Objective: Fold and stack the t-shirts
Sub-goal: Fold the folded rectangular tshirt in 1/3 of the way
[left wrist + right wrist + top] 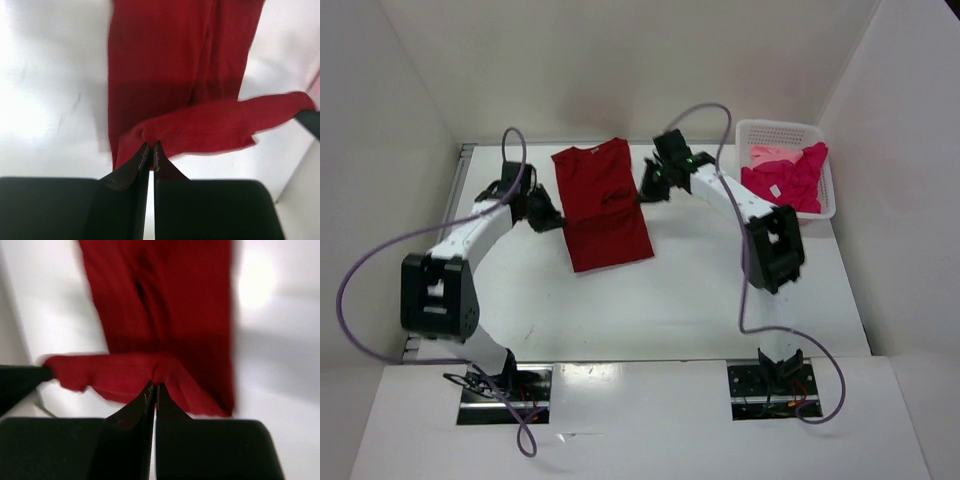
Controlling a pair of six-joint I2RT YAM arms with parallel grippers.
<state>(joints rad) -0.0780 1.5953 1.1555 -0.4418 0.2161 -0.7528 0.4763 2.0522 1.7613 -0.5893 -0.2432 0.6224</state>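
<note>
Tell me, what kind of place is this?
Probably a robot lab booth, not a house: white walls box in a white table, and a left arm and right arm bolted at its edge hold a dark red t-shirt.

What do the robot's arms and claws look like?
The left arm and right arm are white tubes joined by chunky black blocks. A thin purple cable loops beside each. The left claw and right claw are black, with two flat fingers narrowing to points.
</note>
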